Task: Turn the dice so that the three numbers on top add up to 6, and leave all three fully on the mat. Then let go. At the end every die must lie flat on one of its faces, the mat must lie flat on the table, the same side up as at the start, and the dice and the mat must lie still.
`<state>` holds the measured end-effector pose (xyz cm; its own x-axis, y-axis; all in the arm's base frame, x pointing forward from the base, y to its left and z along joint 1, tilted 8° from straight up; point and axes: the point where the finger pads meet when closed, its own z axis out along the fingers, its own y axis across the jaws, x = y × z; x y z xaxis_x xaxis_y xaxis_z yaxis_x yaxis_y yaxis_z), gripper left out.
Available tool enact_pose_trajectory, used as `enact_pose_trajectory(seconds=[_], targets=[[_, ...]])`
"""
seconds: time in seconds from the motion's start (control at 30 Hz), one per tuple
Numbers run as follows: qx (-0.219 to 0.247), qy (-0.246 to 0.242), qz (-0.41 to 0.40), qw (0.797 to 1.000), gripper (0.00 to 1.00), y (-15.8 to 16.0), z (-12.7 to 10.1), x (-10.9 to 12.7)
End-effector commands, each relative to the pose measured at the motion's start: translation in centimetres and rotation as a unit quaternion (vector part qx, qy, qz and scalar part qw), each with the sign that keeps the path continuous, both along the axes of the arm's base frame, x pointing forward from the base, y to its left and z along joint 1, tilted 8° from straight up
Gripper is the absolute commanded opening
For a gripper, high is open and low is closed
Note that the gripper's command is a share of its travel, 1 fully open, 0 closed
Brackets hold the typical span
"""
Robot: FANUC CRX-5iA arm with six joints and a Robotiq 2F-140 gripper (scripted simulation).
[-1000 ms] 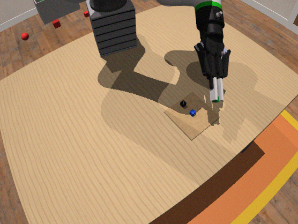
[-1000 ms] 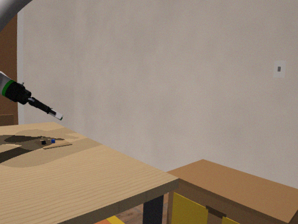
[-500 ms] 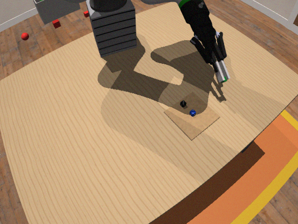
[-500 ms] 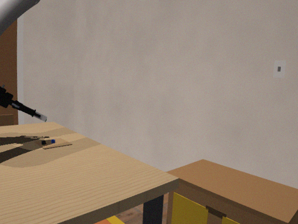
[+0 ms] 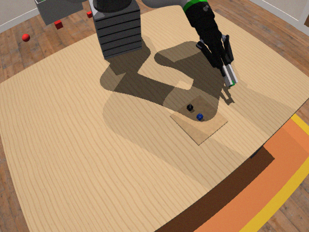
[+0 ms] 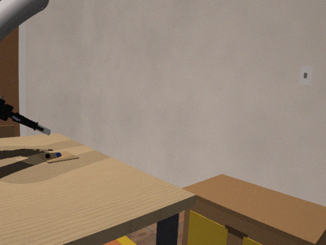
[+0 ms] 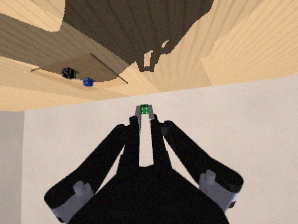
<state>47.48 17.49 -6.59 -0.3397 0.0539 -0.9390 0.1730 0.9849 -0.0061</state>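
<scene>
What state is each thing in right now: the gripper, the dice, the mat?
Gripper: shut on green die, raised above the table, beside the mat.
Green die: pinched at the fingertips, off the mat.
Black die: resting on the mat, number unreadable.
Blue die: resting on the mat, apart from the black die, number unreadable.
Mat: on the table; flatness hard to judge.

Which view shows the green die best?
The wrist view: the green die sits pinched at the tips of the gripper, centred and close. The top view shows only a green sliver at the fingertips; in the exterior view it cannot be made out.
</scene>
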Motion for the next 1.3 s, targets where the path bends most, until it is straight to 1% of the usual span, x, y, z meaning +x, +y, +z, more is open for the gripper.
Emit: enact_pose_trajectory(seconds=[0.0, 0.03, 0.1, 0.4, 0.6, 1.27], targets=[[0.000, 0.000, 0.000, 1.000, 0.07, 0.0, -1.1, 0.2], [0.000, 0.000, 0.000, 1.000, 0.07, 0.0, -1.5, 0.2], [0.000, 0.000, 0.000, 1.000, 0.07, 0.0, -1.5, 0.2], [0.000, 0.000, 0.000, 1.000, 0.07, -0.1, -4.9, 0.7], [0.000, 0.000, 0.000, 1.000, 0.07, -0.1, -6.3, 0.9], [0.000, 0.000, 0.000, 1.000, 0.07, -0.1, -6.6, 0.9]])
